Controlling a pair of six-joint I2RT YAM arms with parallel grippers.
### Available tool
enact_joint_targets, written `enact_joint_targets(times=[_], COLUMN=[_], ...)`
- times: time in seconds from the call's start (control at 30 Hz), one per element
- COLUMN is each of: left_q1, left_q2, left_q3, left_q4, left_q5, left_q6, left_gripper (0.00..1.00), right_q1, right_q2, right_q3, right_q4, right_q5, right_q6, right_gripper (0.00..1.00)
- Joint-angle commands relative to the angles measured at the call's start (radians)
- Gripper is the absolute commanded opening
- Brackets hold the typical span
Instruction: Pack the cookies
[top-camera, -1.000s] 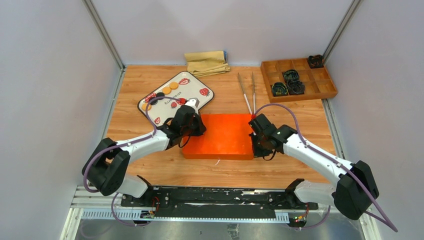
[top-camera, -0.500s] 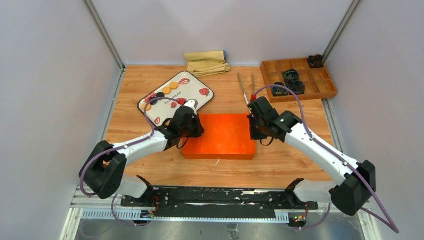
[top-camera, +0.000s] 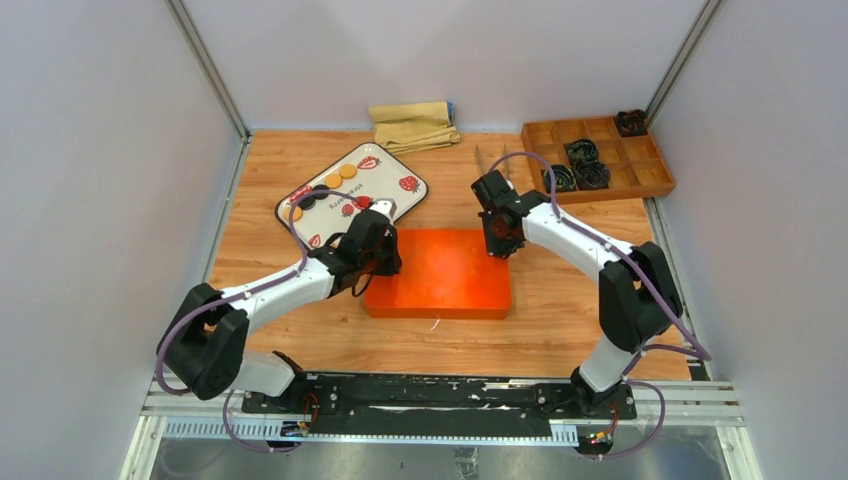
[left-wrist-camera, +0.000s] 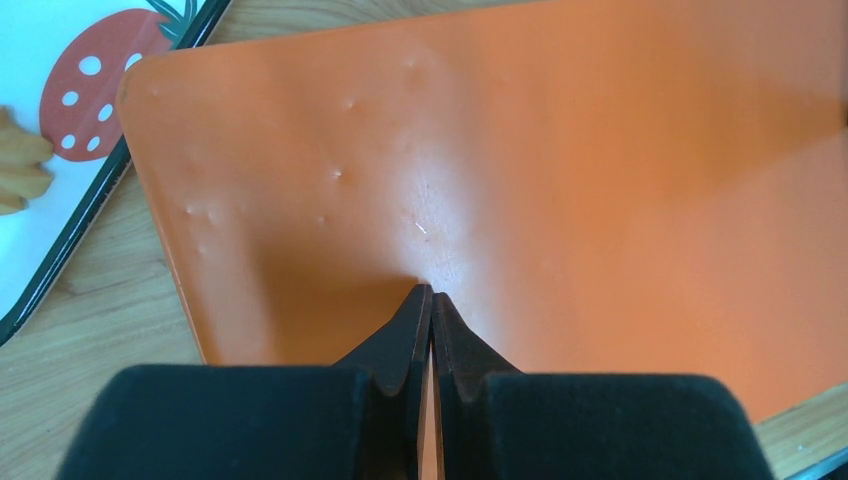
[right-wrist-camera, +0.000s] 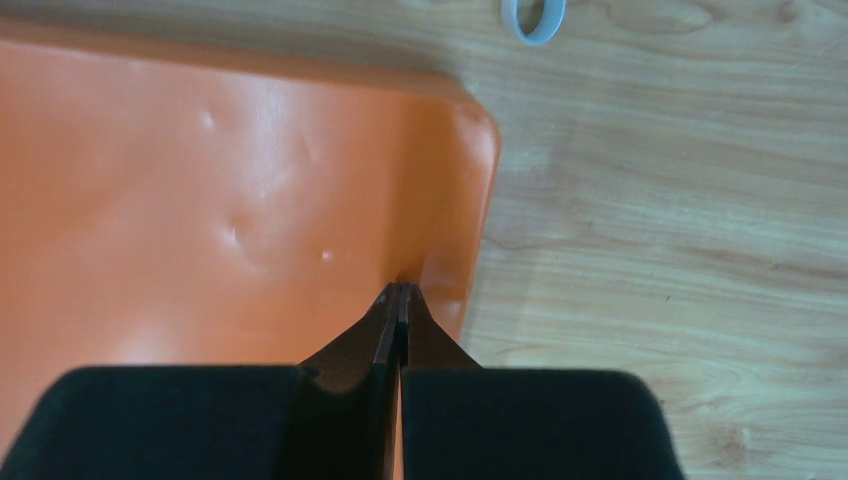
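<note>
Shows left gripper (left-wrist-camera: 430, 292) closed, empty, on orange box (top-camera: 445, 275) near left edge; right gripper (right-wrist-camera: 400, 290) closed, empty, at right edge beside bare bench (right-wrist-camera: 650, 250). Cannot read tray (top-camera: 386, 174) writing.

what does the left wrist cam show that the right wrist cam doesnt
Only the left wrist view: the left pincer, the edge of a tray with a strawberry print, and part of a golden cookie on it.
Only the right wrist view: the right pincer and a pale ring-shaped object, cut off at the top edge.
Both: the dimpled orange box on the wooden table, with a shut pincer's tips at its surface. Neither one pinches it.
</note>
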Motion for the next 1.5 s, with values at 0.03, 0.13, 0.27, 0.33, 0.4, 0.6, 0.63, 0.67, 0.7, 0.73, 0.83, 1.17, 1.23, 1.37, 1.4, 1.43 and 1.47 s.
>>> enact_joint_targets(times=[0.03, 0.13, 0.27, 0.33, 0.4, 0.6, 0.63, 0.67, 0.7, 0.73, 0.83, 1.17, 1.23, 1.37, 1.4, 1.43, 1.47], left_q1=[-0.005, -0.005, -0.005, -0.005, -0.005, 0.023, 0.035, 0.048, 0.061, 0.077, 0.149, 0.23, 0.238, 0.256, 0.257, 0.258, 0.259], left_q2=[0.006, 0.025, 0.038, 0.028, 0.008, -0.06, -0.069, -0.078, -0.083, -0.085, -0.047, 0.025, 0.021, 0.044, 0.046, 0.047, 0.046], left_q3=[-0.006, -0.012, -0.007, 0.006, 0.04, 0.218, 0.236, 0.251, 0.261, 0.267, 0.291, 0.238, 0.206, 0.159, 0.148, 0.138, 0.132], left_q4=[-0.004, 0.009, 0.019, 0.006, -0.036, -0.188, -0.199, -0.208, -0.213, -0.215, -0.225, -0.303, -0.306, -0.299, -0.291, -0.282, -0.275], left_q5=[0.008, 0.022, 0.036, 0.017, -0.028, -0.151, -0.154, -0.158, -0.168, -0.178, -0.168, -0.267, -0.277, -0.266, -0.258, -0.251, -0.243], left_q6=[0.004, -0.001, -0.011, -0.013, -0.004, 0.01, 0.009, 0.008, 0.008, 0.013, 0.01, -0.06, -0.067, -0.09, -0.092, -0.093, -0.095], left_gripper=[0.08, 0.07, 0.07, 0.07, 0.07, 0.14, 0.16, 0.2, 0.24, 0.28, 0.29, 0.0, 0.0, 0.0, 0.0, 0.0, 0.0], right_q1=[-0.032, -0.033, -0.037, -0.037, -0.043, -0.058, -0.058, -0.059, -0.059, -0.06, -0.068, -0.058, -0.06, -0.066, -0.066, -0.066, -0.066], right_q2=[0.022, 0.006, 0.016, 0.045, 0.098, 0.346, 0.399, 0.453, 0.509, 0.569, 0.729, 0.887, 0.913, 0.964, 0.966, 0.965, 0.962], right_q3=[0.037, 0.085, 0.216, 0.287, 0.373, 0.696, 0.769, 0.845, 0.926, 0.998, 1.182, 1.182, 1.202, 1.246, 1.241, 1.226, 1.209], right_q4=[-0.015, -0.026, -0.035, -0.035, -0.035, -0.087, -0.105, -0.132, -0.155, -0.176, -0.209, -0.057, -0.057, -0.044, -0.027, -0.002, 0.023], right_q5=[-0.01, -0.004, -0.007, -0.06, -0.181, -0.33, -0.329, -0.323, -0.322, -0.323, -0.389, -0.544, -0.548, -0.576, -0.59, -0.596, -0.597], right_q6=[-0.039, -0.053, -0.109, -0.136, -0.148, -0.153, -0.161, -0.169, -0.177, -0.182, -0.173, -0.115, -0.115, -0.089, -0.079, -0.067, -0.053], right_gripper=[0.0, 0.0, 0.0, 0.0, 0.04, 0.29, 0.3, 0.3, 0.3, 0.29, 0.21, 0.11, 0.12, 0.12, 0.12, 0.12, 0.12])
